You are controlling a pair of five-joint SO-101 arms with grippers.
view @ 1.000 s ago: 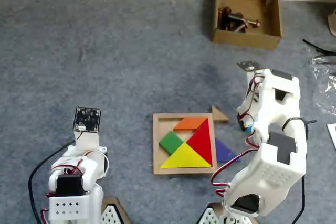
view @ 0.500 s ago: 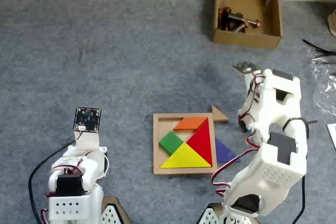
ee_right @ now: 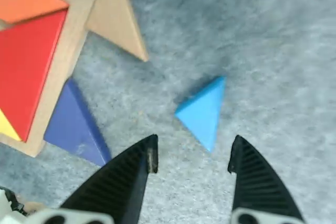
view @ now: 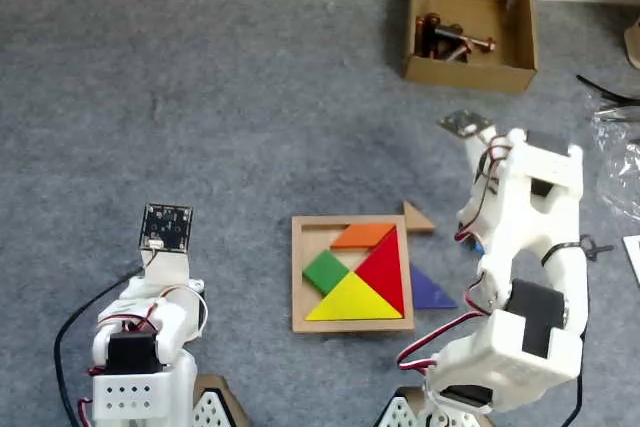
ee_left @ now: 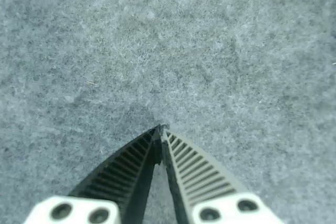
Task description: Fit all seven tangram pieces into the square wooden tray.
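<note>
- Grey carpet (view: pixel 200 127) lies bare left of and beyond the square wooden tray (view: pixel 298 277), giving open passage.
- A tan wooden triangle (view: pixel 418 218) and a dark blue triangle (view: pixel 432 292) crowd the tray's right rim.
- A light blue triangle (ee_right: pixel 203 113) lies apart from both with bare carpet around it, just ahead of the right gripper (ee_right: pixel 194 142), whose jaws are spread.
- A brown cardboard box (view: pixel 465 75) stands well apart on the far side.

A soft grey carpet (view: pixel 200 97) covers the table. Near the far edge sits an open brown cardboard box (view: pixel 465 75) with some small brown metal bits (view: pixel 450 39) inside. A crinkly clear plastic bag (view: pixel 620 162) lies at one side, with a thin black wire (view: pixel 605 92) just beside it.
</note>
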